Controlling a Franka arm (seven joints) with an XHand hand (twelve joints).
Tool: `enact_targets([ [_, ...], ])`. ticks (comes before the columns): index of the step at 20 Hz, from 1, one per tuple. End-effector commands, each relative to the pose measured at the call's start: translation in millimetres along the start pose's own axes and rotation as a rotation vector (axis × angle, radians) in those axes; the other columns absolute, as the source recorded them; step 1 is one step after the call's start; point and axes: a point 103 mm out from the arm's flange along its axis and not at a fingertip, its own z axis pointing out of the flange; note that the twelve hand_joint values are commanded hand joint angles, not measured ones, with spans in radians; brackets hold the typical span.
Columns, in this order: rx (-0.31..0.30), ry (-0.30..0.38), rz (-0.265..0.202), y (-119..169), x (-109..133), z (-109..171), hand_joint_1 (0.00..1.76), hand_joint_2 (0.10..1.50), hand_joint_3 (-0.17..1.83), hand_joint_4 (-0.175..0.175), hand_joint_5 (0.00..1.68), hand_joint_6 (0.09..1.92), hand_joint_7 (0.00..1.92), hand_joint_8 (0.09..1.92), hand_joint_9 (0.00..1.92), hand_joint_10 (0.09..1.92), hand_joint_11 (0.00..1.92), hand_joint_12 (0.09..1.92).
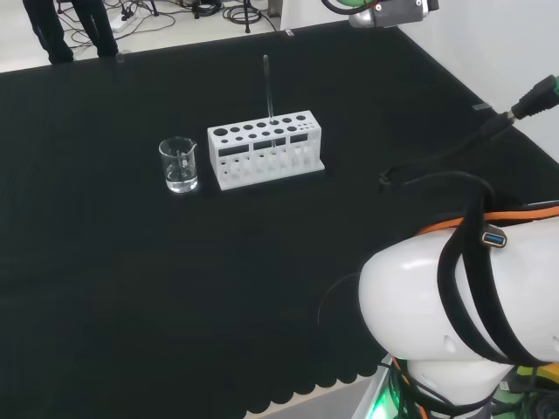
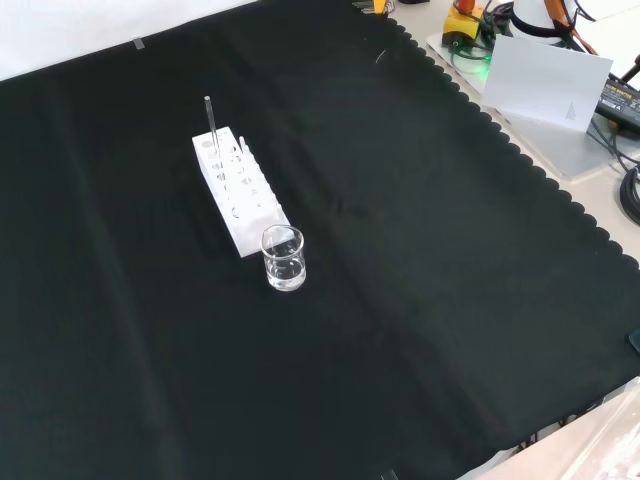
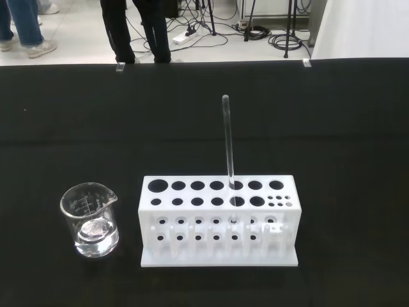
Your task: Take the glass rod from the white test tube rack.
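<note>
in the head view, a small clear beaker (image 1: 179, 164) is seen at the left, standing just beside the left end of the white test tube rack (image 1: 265, 148), with a narrow strip of black cloth between them. the glass rod (image 1: 268, 87) is held upright in a hole of the rack's back row, right of the middle, its top rising well above the rack. wide bare cloth is left on every side of the pair across the counter (image 1: 131, 288); the scalloped near edge and the far edge are both well apart from them. the arm's white link (image 1: 437, 305) is seen at the lower right. the state of the robot hand cannot be told.
</note>
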Motion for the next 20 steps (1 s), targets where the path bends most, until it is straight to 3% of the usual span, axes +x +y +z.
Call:
enact_targets([
  [1, -0.040, -0.057, 0.078, -69.2, 1.0, -35.8, 0.98, 0.61, 0.62, -0.127, 0.13, 0.25, 0.18, 0.72, 0.71, 0.09, 0.32, 1.23],
  [3, -0.042, -0.059, 0.088, -75.3, 0.2, -39.9, 0.88, 0.65, 0.57, -0.119, 0.08, 0.10, 0.05, 0.78, 0.52, 0.09, 0.07, 1.39],
  [5, -0.041, -0.059, 0.089, -75.8, 0.0, -40.3, 0.86, 0.67, 0.56, -0.117, 0.08, 0.09, 0.02, 0.80, 0.48, 0.09, 0.01, 1.43],
  [20, -0.042, -0.057, 0.087, -76.4, -0.7, -37.3, 0.85, 0.67, 0.55, -0.117, 0.10, 0.09, 0.04, 0.81, 0.47, 0.09, 0.00, 1.43],
])
